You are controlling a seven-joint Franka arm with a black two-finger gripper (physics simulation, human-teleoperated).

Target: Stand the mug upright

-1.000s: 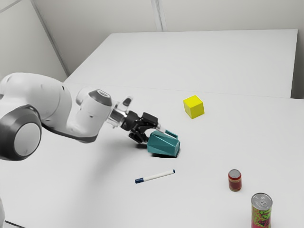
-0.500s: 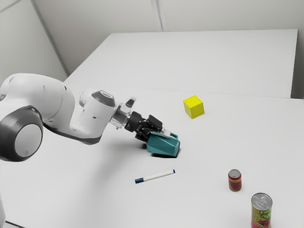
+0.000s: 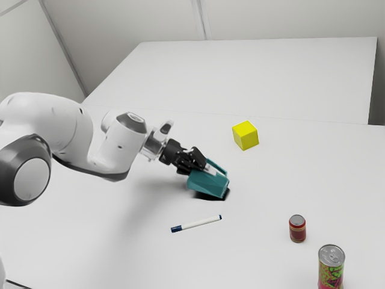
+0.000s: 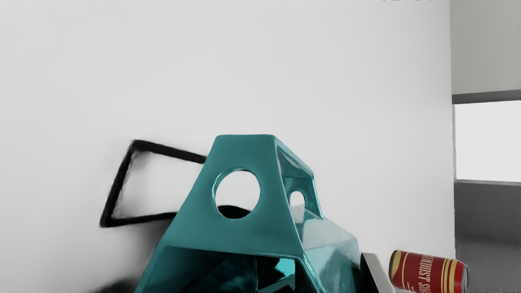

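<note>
**Although the mug is tilted, it does not stand upright**

As found, the mug [image 3: 206, 183] lies over on its side at the arm's end, above its dark shadow on the desk [image 3: 271, 201], between the yellow cube [image 3: 245, 136] and the marker pen [image 3: 197, 224]. Requirement not met. Its mouth end appears slightly raised, judged a partial tilt at most; most of the turn onto its base remains, then setting it flat.

Orientation: mouth toward the jaws, base toward the exterior view's right and the lower of the two ends. Long axis runs between them, sloping gently, much nearer level than vertical. Handle [image 3: 218, 167] on the upper side. Jaws are at the mouth end; whether they grip the wall cannot be told.
</note>
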